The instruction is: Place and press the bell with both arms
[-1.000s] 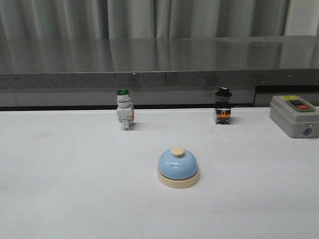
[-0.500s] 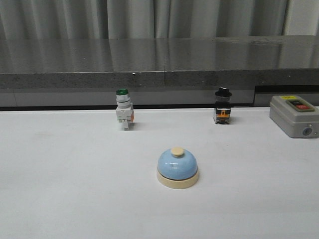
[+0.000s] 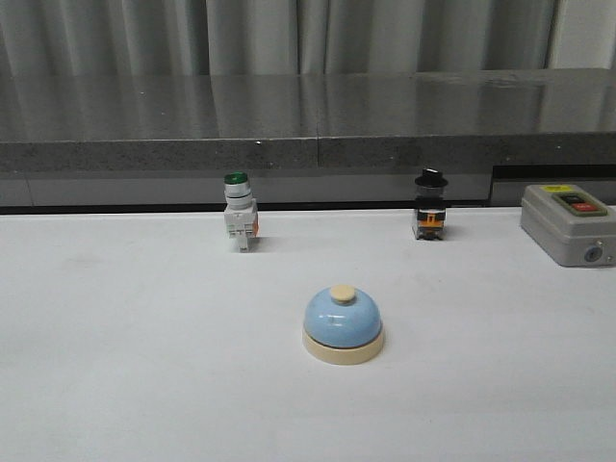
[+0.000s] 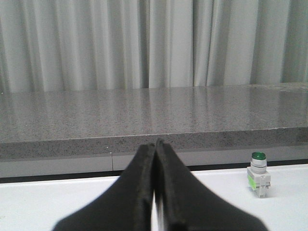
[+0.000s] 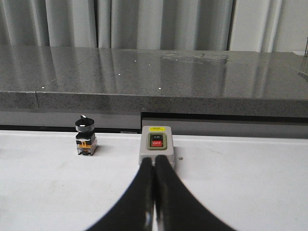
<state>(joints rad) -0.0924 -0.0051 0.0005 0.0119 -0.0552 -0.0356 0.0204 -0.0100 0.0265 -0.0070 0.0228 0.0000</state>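
While neither arm shows in the front view, the bell (image 3: pixel 344 325) sits alone near the middle of the white table (image 3: pixel 115 366), upright on its cream base, the cream knob on top of the light-blue dome. From the bell, a green-capped push-button switch (image 3: pixel 240 212) stands at about eleven o'clock, a black-knobbed selector switch (image 3: pixel 430 205) at about one o'clock, and a grey ON/OFF switch box (image 3: pixel 568 223) out toward two o'clock; all three are well apart from it. I judge the bell to be light and rigid, its glossy dome likely slippery and too rounded for pointed fingers. The cream base rim looks the surer hold, taken from opposite sides low down, leaving the knob free for the other arm to press straight down. A sideways shove could make it slide on the smooth tabletop.

In the left wrist view, the left gripper (image 4: pixel 155 144) has its black fingers pressed together with nothing between them. The green-capped switch (image 4: pixel 259 173) stands at about three o'clock from the tips. The bell is not visible here.

In the right wrist view, the right gripper (image 5: pixel 154 163) is likewise closed tight and empty, its tips lined up in front of the switch box (image 5: pixel 157 146), with the selector switch (image 5: pixel 85 135) at about ten o'clock. No bell appears here either.
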